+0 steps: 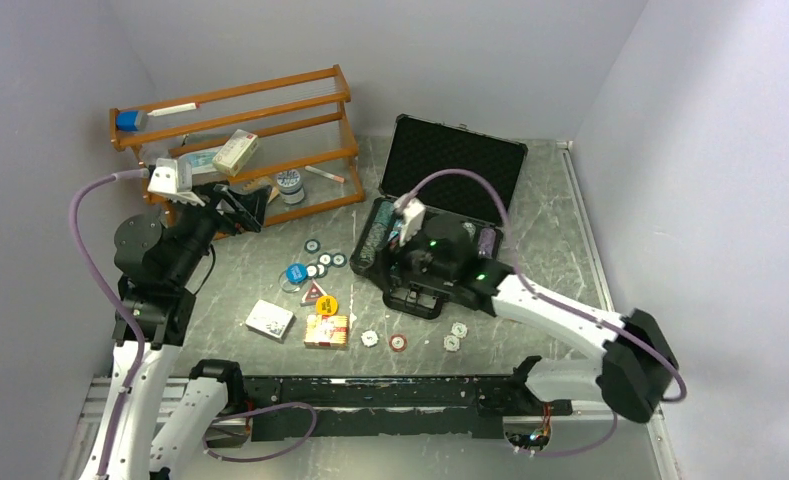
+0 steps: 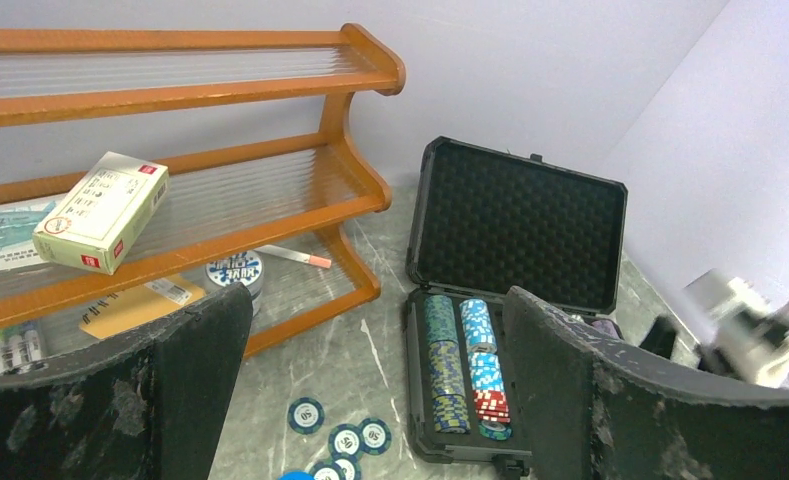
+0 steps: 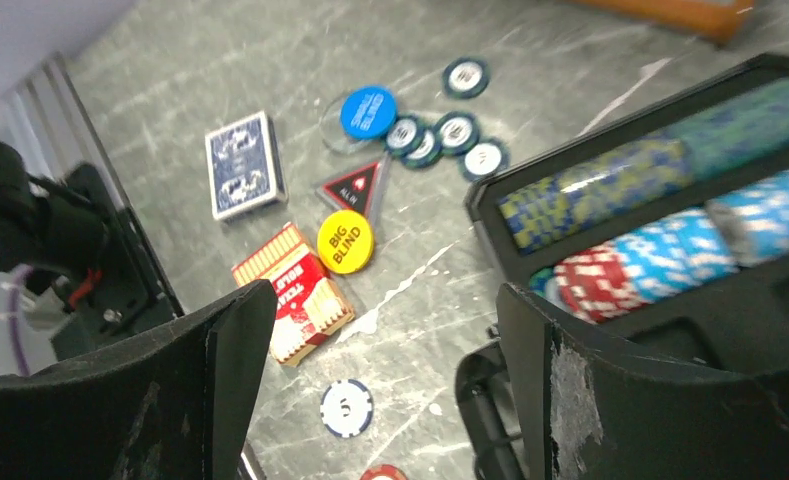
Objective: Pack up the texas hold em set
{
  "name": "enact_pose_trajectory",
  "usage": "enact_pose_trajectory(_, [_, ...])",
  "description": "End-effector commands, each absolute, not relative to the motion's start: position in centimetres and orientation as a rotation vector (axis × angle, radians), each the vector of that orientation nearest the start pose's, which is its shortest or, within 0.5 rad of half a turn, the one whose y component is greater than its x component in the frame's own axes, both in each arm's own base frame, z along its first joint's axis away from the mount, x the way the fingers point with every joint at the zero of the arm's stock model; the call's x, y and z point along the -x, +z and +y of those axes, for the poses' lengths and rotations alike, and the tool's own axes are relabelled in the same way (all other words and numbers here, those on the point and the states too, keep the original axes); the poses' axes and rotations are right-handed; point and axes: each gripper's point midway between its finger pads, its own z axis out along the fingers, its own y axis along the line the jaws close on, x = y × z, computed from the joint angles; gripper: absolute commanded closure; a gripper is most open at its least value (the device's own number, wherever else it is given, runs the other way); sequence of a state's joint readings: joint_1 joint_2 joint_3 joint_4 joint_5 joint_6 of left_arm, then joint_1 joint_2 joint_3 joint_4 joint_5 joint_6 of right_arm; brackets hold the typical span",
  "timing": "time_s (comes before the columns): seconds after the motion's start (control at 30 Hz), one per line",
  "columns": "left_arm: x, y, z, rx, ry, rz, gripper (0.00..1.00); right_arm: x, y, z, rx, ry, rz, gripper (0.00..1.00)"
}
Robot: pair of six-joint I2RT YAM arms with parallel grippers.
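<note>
The left arm (image 1: 155, 255) rises from its base with the elbow folded, its wrist turned to the right. The left gripper (image 1: 242, 207) has its fingers (image 2: 185, 385) spread wide, holding nothing. The right arm (image 1: 560, 315) stretches forward and leftward, wrist tilted down. The right gripper (image 1: 422, 268) is likewise spread and empty.

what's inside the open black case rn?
Open black foam-lined case holds rows of green striped chips, blue striped chips and red striped chips in its left slots. Its right side is mostly covered by the right arm.
</note>
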State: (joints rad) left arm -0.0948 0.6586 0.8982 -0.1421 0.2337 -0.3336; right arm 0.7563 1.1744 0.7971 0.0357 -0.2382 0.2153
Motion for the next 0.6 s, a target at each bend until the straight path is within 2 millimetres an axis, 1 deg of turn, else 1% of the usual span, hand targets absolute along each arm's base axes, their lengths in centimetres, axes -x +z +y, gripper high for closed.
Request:
enact_pose_trajectory(0.0, [-27.0,39.6,-7.9,-0.048,-0.51,1.412,0.01,-24.4,19.5,34.4,0.743,0.811,1.767,0.15])
enact_pose_trajectory(0.07, [-27.2,39.8,-7.7,-0.042,-0.492,1.415,0.01,-23.1,18.0,36.6,0.822,0.826,1.793,0.14])
enact_pose_trajectory(0.1, [-27.4,39.8,-7.6,-0.032,-0.489,1.423,0.01,-22.2,16.7,37.5,0.873,0.827,1.825,0.14])
enact_pose_trajectory(0.17, [-27.7,39.9,-7.5,-0.044,-0.474,1.438,0.01,-20.7,14.1,38.9,0.984,0.819,1.885,0.14])
enact_pose_trajectory(0.23, [-27.9,39.8,-7.8,-0.083,-0.462,1.457,0.01,-19.1,11.8,40.0,1.121,0.811,1.896,0.13])
enact_pose_trajectory(0.33, [-28.2,39.5,-7.9,-0.091,-0.467,1.469,0.01,-17.2,8.5,41.1,1.251,0.749,1.92,0.09])
enact_pose_trajectory(0.4, [-28.4,39.3,-8.1,-0.106,-0.469,1.467,0.01,-16.4,7.3,41.7,1.314,0.722,1.926,0.07])
enact_pose_trajectory(0.47, [-28.3,39.3,-8.3,-0.125,-0.474,1.462,0.01,-15.9,6.3,42.1,1.356,0.705,1.929,0.01])
enact_pose_trajectory(0.57, [-28.3,39.1,-8.6,-0.139,-0.482,1.464,0.0,-14.9,4.6,42.0,1.43,0.698,1.948,0.0])
